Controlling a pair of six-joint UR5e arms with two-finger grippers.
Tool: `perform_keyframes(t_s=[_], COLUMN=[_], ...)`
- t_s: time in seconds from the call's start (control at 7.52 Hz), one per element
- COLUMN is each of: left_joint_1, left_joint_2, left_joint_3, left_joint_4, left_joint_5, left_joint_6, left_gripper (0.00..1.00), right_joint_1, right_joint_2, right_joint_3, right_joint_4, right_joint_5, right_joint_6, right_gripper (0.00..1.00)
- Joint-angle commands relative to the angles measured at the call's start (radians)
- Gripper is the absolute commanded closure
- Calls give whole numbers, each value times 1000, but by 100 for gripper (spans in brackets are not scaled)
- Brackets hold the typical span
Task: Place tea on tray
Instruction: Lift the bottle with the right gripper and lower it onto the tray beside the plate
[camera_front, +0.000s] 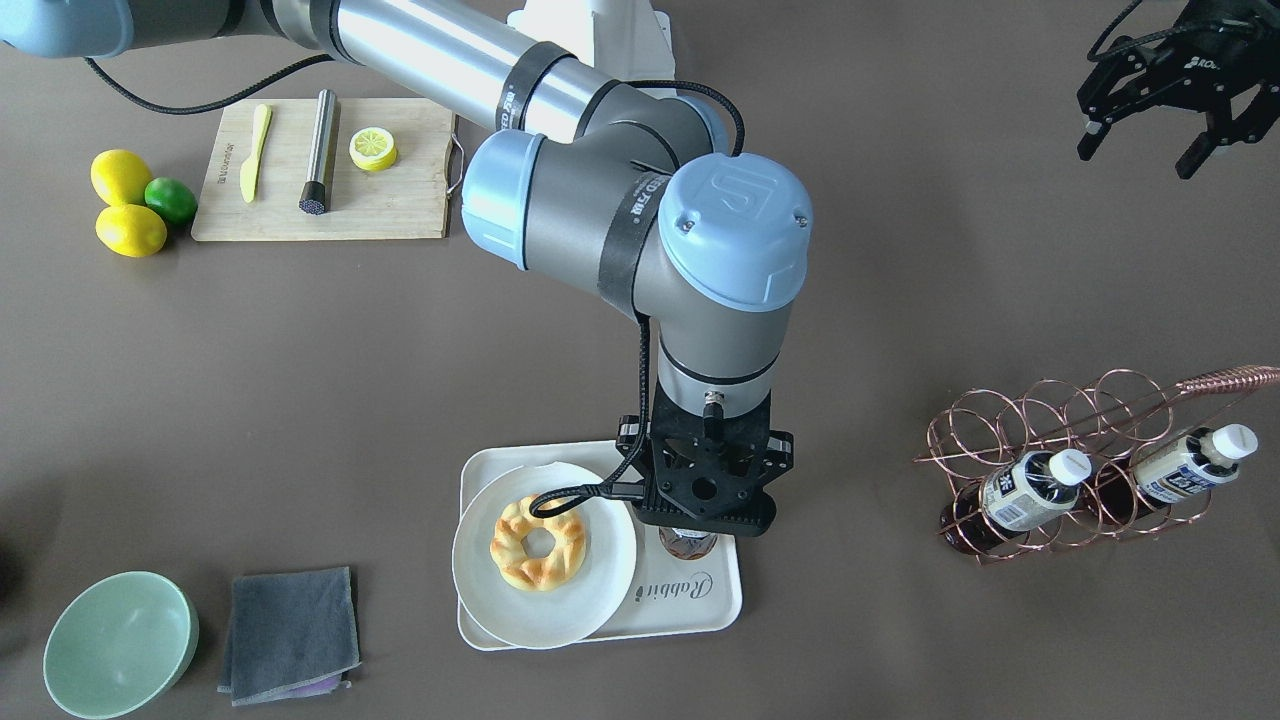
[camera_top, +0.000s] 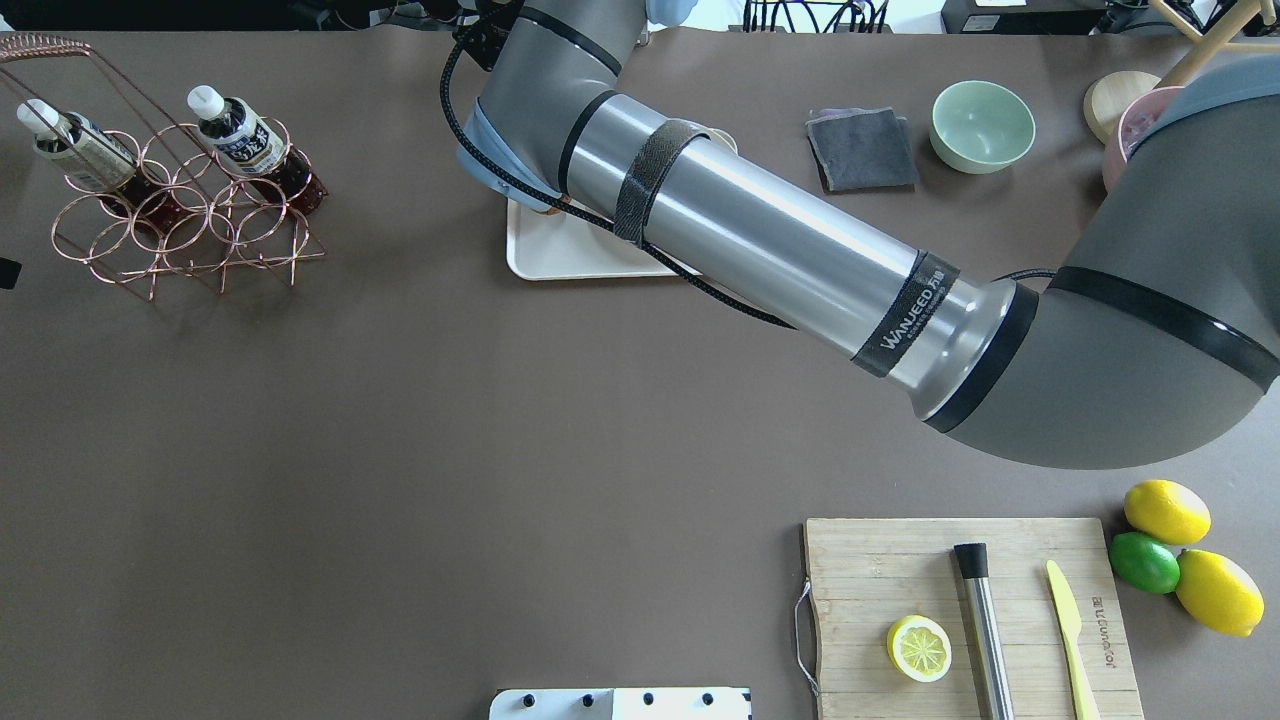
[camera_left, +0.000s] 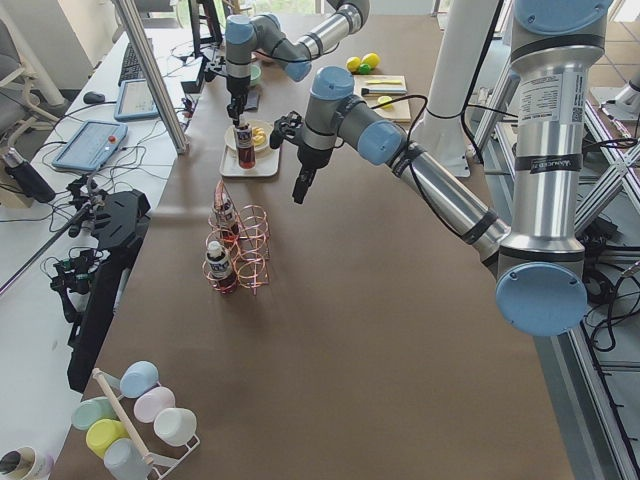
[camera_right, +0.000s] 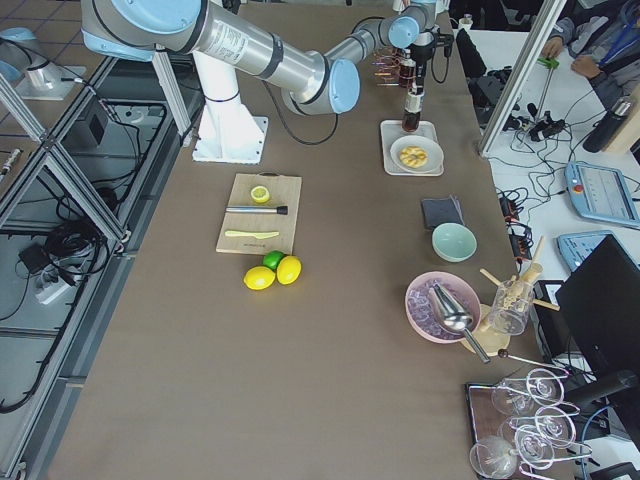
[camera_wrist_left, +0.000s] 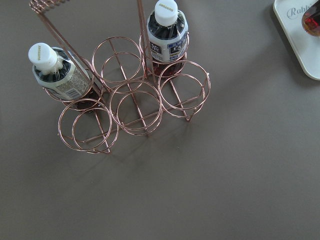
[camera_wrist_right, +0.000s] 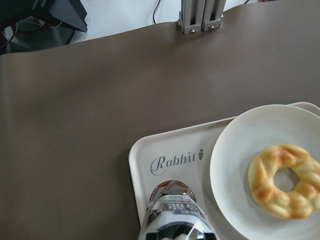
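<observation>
Plainly, the tea (camera_front: 688, 543) stood upright, long axis vertical, directly beneath the right hand (camera_front: 706, 512). It was over the bare strip of the tray (camera_front: 700, 612), beside the "Rabbit" script and just next to the plate (camera_front: 600, 585). Whether its base touched the tray floor or hung just above it could not be told (the wrist view looked straight down the bottle). The right hand was closed around the bottle's upper part, its fingers hidden from the front by its own body. So the coming move, I judged, turned on a short straight descent and a release. The left hand (camera_front: 1140, 150) hung well apart over the worktop (camera_front: 300, 400), spread wide and empty, nearer the rack (camera_front: 1050, 440).
</observation>
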Motion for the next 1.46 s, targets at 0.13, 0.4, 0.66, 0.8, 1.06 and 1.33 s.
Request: perform_keyframes(t_s=[0.13,0.4,0.66,0.8,1.06,1.33], left_joint_1=[-10,-13,-13,-13,-49,-116], left_joint_2=[1,1,1,-1,-1,7], left_joint_3=[-2,-2,-2,-2,-2,-2], left_joint_4=[0,0,0,0,3,15], left_joint_5=[-17,-17,-17,-18,-64,-87], left_joint_6=[0,2,2,2,3,9], left_gripper=[4,4,4,4,4,4], right_joint_1=[-12,-13,-13,-9,46,124], right_joint_2=[1,1,1,2,-4,-63], right_joint_3=[-13,-15,-12,-1,99,337], right_joint_4=[2,2,1,-2,-102,-391], right_joint_5=[-9,-11,-11,-9,84,120], right_joint_6=[1,1,1,-4,-33,-208], right_gripper=[100,63,1,1,1,0])
